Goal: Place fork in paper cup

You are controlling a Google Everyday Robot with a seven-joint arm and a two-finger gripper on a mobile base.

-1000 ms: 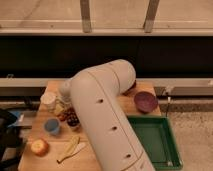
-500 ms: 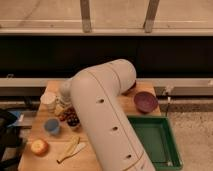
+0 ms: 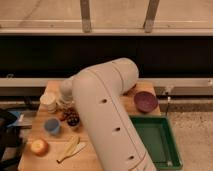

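The white paper cup (image 3: 48, 101) stands upright at the table's far left. My gripper (image 3: 65, 103) is at the end of the big white arm (image 3: 107, 120), just right of the paper cup and above the dark items, mostly covered by the arm. The fork does not show; it is hidden or out of view.
A blue cup (image 3: 52, 126) stands in front of the paper cup. Dark grapes (image 3: 73, 119) lie beside it. An orange fruit (image 3: 39, 146) and a yellow banana (image 3: 70, 148) lie at the front left. A purple bowl (image 3: 145, 101) and a green tray (image 3: 156, 142) are on the right.
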